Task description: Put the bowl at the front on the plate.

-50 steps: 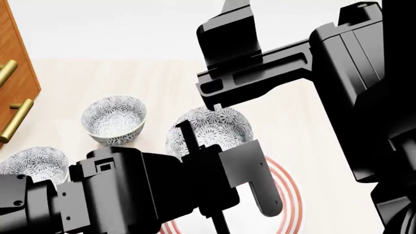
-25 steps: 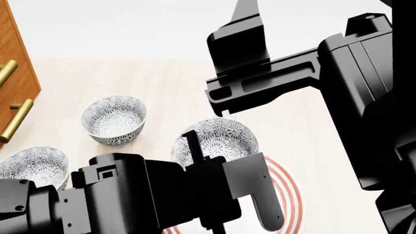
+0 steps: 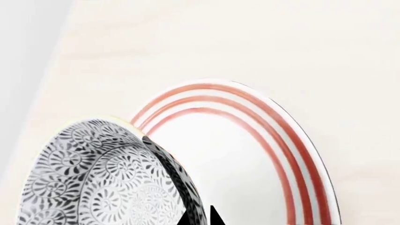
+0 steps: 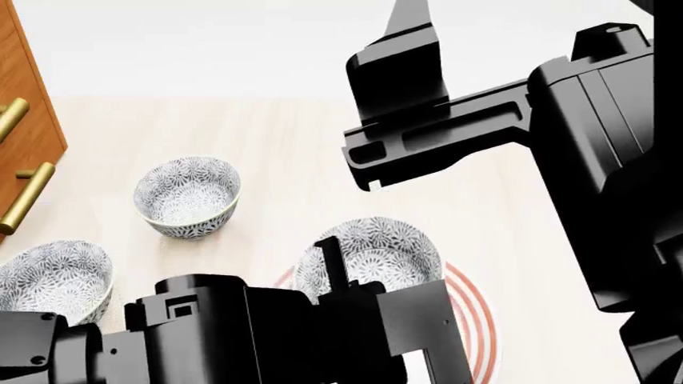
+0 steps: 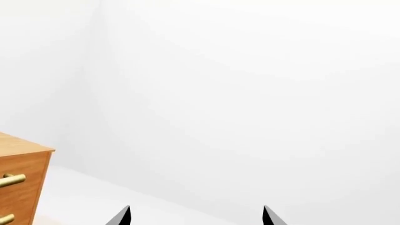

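Observation:
My left gripper (image 3: 198, 218) is shut on the bowl (image 3: 93, 183), a small white one with grey-blue flowers. One fingertip is inside its rim and one outside. In the head view the bowl (image 4: 373, 252) sits over the far part of the plate (image 4: 475, 320), a wide white plate with thin red rings (image 3: 250, 140). I cannot tell whether the bowl touches it. My left arm hides the plate's near side. My right gripper (image 5: 196, 215) is open and empty, raised high (image 4: 405, 48) and facing the bare wall.
Two more matching bowls stand on the pale wood table, one at mid-left (image 4: 187, 194) and one at the near left (image 4: 48, 276). A wooden cabinet with brass handles (image 4: 27, 120) lines the left edge, also in the right wrist view (image 5: 18, 187).
My left gripper has carried the bowl to the right and nearer, from the plate's far-left edge to over the plate. My right arm has drifted slightly right.

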You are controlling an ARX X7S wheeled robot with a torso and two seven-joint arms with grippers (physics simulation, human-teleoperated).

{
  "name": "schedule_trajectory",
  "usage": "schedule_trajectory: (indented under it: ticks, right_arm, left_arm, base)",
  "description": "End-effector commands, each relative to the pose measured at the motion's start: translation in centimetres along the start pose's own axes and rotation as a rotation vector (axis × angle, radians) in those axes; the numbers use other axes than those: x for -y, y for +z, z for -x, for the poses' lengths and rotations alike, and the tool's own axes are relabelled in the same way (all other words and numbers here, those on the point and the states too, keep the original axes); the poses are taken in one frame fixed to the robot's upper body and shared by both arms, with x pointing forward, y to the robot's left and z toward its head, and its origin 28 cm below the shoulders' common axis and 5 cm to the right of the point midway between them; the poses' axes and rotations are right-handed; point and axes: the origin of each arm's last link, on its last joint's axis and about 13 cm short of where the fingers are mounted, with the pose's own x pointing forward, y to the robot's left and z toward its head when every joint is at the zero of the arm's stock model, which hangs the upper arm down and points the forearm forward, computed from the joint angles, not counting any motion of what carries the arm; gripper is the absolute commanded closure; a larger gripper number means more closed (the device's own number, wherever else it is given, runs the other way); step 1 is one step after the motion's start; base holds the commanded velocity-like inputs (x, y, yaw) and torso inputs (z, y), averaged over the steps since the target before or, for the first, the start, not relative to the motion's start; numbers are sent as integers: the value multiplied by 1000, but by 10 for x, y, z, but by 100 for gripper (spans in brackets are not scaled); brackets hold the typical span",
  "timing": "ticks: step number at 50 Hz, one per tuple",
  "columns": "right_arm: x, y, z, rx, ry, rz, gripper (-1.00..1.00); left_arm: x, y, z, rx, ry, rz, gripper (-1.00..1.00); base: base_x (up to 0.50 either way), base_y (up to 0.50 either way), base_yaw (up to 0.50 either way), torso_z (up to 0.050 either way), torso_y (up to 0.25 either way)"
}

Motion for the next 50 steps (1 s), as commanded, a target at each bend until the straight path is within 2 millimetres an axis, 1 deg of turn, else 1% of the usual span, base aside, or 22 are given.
schedule_trajectory:
  ticks: [1,25,50]
  right_arm:
    - [0,-1,0,1,3,-2,-100]
    - [-3,-3,-3,-3,27,-7,-100]
    - [-3,-4,-2,-3,35,-7,-100]
  left_arm:
    - [4,1,-1,17,15,-11,100]
    - [13,-9,-11,17,34,19,100]
    - [16,-16,-17,13,59,29,100]
  base:
    - [0,0,0,0,0]
    - [0,0,0,0,0]
    - [0,0,0,0,0]
